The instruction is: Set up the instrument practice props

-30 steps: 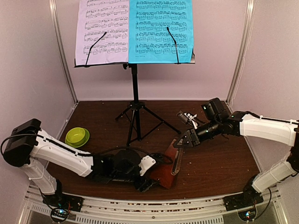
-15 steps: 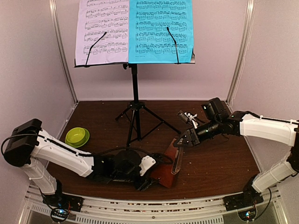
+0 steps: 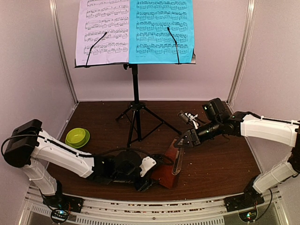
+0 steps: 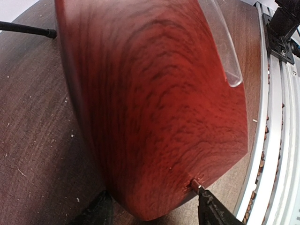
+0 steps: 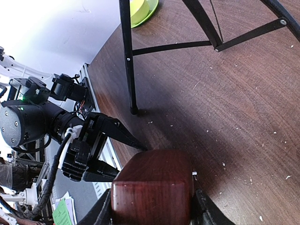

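The reddish-brown metronome [image 3: 166,171] leans tilted on the table near the front, its clear cover [image 3: 178,161] facing right. My right gripper [image 3: 186,139] is shut on its narrow top; in the right wrist view its fingers [image 5: 200,210] press both sides of the wooden block [image 5: 152,192]. My left gripper [image 3: 149,180] is shut on the wide base [image 4: 154,103], a finger [image 4: 211,211] on each side. The black music stand [image 3: 135,93] is at the back, holding a lilac sheet [image 3: 103,28] and a cyan sheet [image 3: 161,28].
A lime-green bowl [image 3: 77,137] sits at the left of the table. The stand's tripod legs [image 5: 127,56] spread just behind the metronome. The metal rail [image 4: 276,117] runs along the near edge, close to the metronome's base.
My left gripper's jaws have narrowed onto the metronome's base. Both arms and the metronome have barely moved.
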You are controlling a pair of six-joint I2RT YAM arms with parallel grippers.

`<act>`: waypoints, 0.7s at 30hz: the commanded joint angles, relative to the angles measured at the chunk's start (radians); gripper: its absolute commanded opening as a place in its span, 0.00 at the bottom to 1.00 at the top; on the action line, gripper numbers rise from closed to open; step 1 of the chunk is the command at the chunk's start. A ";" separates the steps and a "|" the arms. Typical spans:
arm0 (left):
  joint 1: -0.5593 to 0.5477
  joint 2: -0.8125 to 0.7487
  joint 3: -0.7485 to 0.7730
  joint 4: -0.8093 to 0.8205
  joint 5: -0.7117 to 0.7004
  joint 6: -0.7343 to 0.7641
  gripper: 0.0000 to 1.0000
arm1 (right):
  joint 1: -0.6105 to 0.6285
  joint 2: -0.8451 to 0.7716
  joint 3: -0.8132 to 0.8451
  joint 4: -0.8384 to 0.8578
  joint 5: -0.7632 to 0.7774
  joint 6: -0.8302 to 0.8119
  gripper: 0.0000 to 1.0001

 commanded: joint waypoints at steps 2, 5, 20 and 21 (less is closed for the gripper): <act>-0.007 -0.027 -0.010 0.022 -0.004 -0.010 0.66 | 0.008 -0.030 0.037 0.078 -0.057 0.025 0.00; -0.007 -0.043 -0.027 0.033 -0.021 -0.015 0.66 | 0.008 -0.038 0.035 0.078 -0.055 0.028 0.00; -0.007 -0.221 -0.077 0.004 -0.198 -0.040 0.85 | 0.030 -0.198 0.087 -0.041 0.315 0.154 0.01; -0.007 -0.235 -0.076 -0.003 -0.217 -0.041 0.86 | 0.041 -0.218 0.086 -0.048 0.374 0.173 0.01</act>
